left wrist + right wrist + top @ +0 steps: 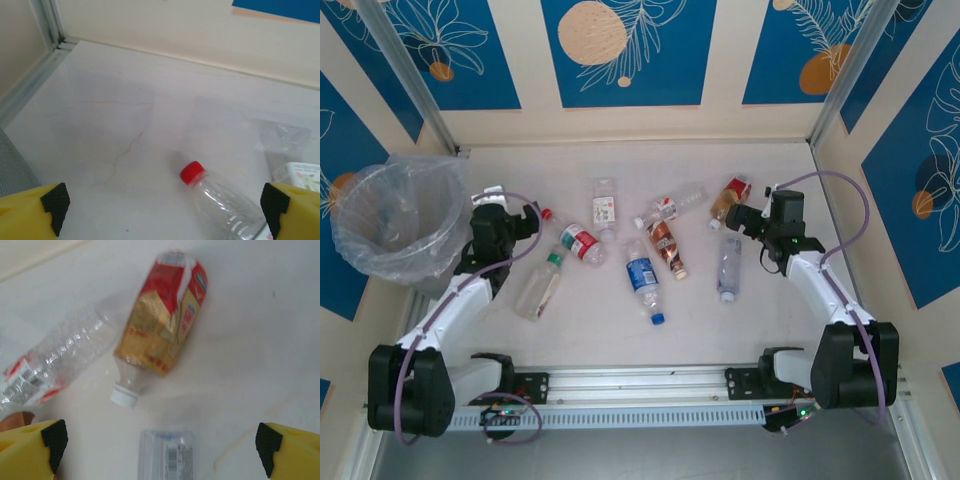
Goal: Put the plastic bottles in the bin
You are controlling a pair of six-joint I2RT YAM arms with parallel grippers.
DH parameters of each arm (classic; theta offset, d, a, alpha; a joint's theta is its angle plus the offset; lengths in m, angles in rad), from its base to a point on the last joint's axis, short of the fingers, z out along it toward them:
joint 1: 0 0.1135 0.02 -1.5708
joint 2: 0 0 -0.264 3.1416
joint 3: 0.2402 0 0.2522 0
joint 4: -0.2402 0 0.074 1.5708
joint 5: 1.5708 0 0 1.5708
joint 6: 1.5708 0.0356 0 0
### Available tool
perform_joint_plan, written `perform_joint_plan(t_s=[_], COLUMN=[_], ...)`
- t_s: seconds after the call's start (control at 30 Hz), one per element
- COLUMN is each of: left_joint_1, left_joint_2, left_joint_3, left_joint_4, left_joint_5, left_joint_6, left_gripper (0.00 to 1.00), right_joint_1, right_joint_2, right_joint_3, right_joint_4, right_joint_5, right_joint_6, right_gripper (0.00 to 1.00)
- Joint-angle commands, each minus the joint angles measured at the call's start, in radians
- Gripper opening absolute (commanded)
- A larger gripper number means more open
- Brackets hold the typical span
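Observation:
Several plastic bottles lie scattered across the middle of the white table. The bin (395, 215), lined with a clear bag, stands at the far left. My left gripper (528, 222) is open beside a red-capped bottle (575, 240). In the left wrist view that bottle (220, 200) lies between the yellow fingers, toward the right one, and the left gripper (165, 205) holds nothing. My right gripper (742, 218) is open just below a red-and-gold labelled bottle (730, 197). In the right wrist view this white-capped bottle (165, 325) lies ahead of the open right gripper (160, 445), and a clear bottle (167, 455) lies between the fingers.
A green-capped bottle (540, 285), a blue-labelled one (643, 278) and a brown-labelled one (667, 248) lie mid-table. Another clear bottle (65, 350) lies left of the red-and-gold one. Walls close the back and sides; a metal rail (640, 395) runs along the near edge.

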Motion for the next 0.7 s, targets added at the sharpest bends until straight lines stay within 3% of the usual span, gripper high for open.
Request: perform_joint_plan(t_s=[0.0,0.27,0.67], left_joint_1=[-0.003,-0.003,-0.004], left_joint_2=[-0.028,-0.036,-0.076], left_joint_3=[0.000,-0.011,0.008], left_joint_4=[-0.052,-0.093,-0.150], left_joint_5=[0.100,0.124,0.168], left_joint_6=[-0.071,-0.230,-0.233], left_gripper=[0.99,0.99,1.00], right_joint_1=[0.011,0.037,0.090], right_joint_2=[0.016,0.142,0.493], right_joint_3=[0.055,0.150,0.421], right_joint_4=[-0.301,-0.433,-0.626], right_joint_5=[-0.023,-0.059,0.028], right_joint_6=[0.065,0.047,0.002], right_gripper=[0.99,0.99,0.99])
